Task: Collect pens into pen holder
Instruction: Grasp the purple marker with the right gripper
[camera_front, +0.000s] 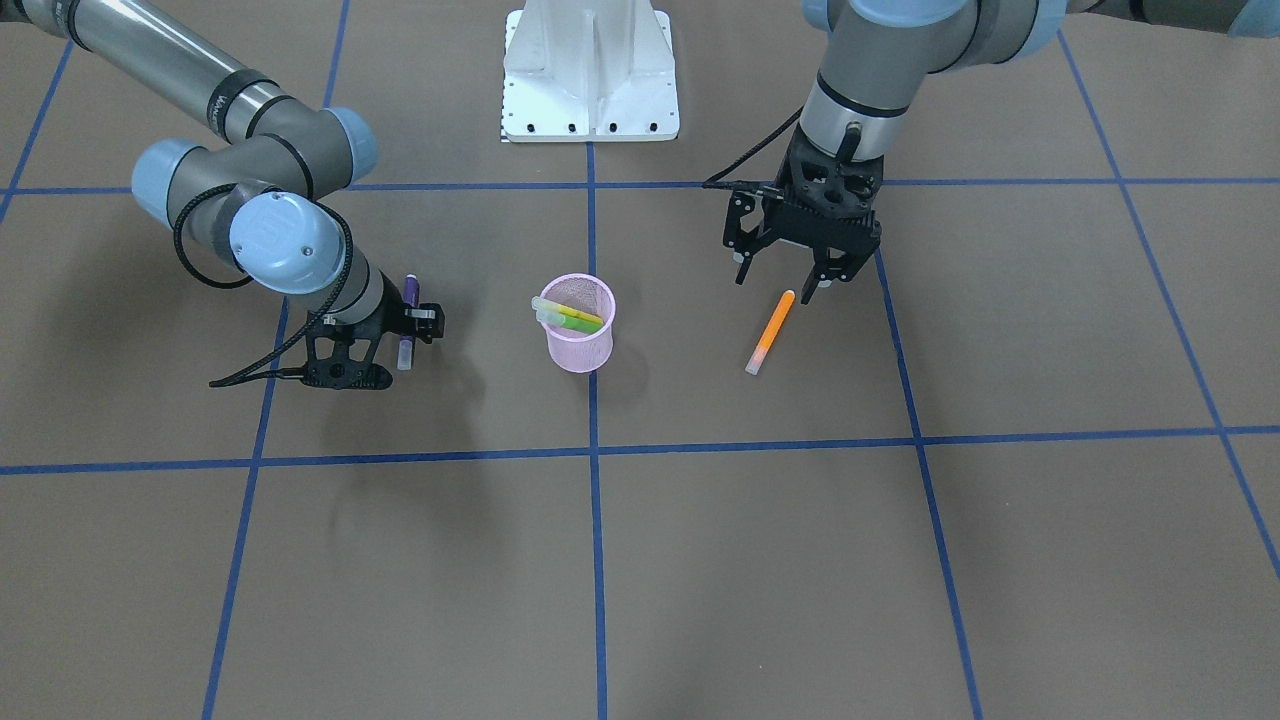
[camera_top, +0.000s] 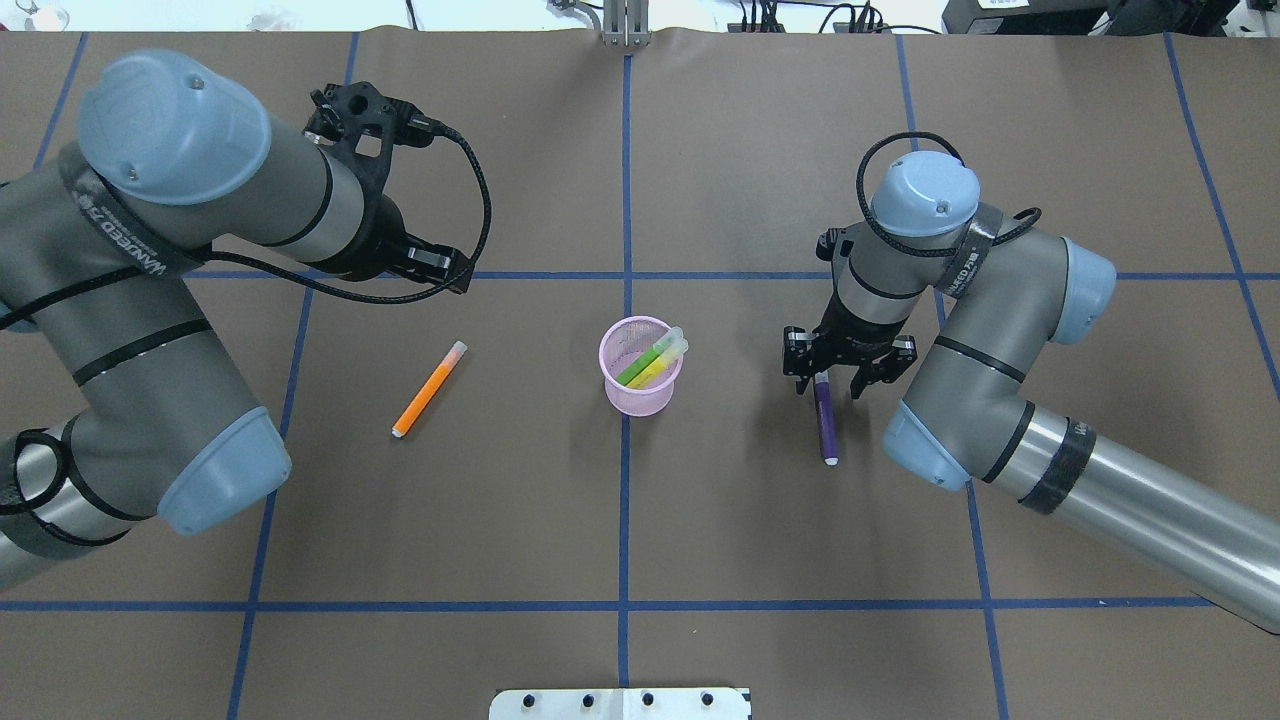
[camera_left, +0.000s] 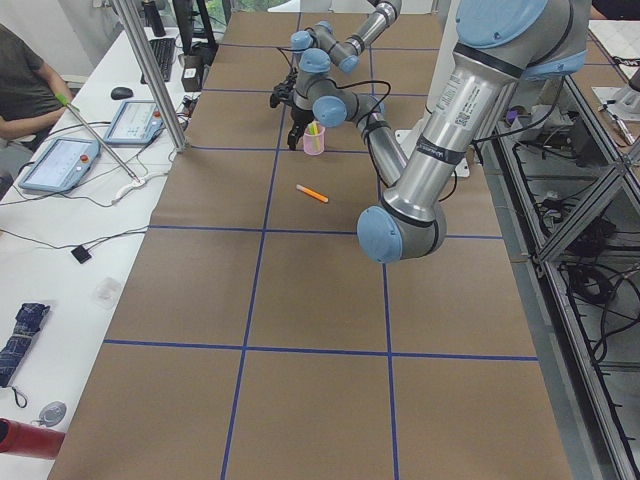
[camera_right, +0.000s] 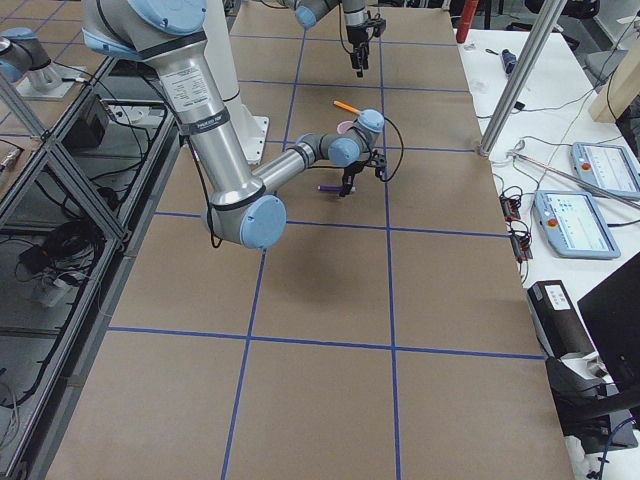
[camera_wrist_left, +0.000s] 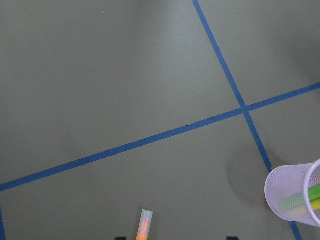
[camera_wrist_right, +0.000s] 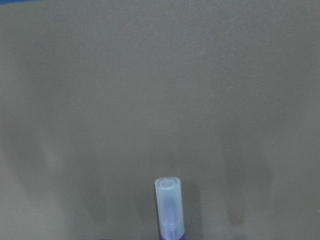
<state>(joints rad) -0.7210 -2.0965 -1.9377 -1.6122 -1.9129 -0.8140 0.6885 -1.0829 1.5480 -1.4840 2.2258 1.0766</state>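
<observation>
Robotics lab; teach pendants on a white bench; aluminium framing; seated operator alongside.

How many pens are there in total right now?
4. Green pen and yellow pen lean in the pen holder; orange pen lies near the left hand; purple pen lies beneath the right hand. Others may hide inside.

Bare desk on every side of the pen holder, open from above. Mouth partly blocked by the green pen and yellow pen leaning across it. Near on one flank, the right gripper low over the purple pen; well apart on the other, orange pen below the left gripper.
</observation>
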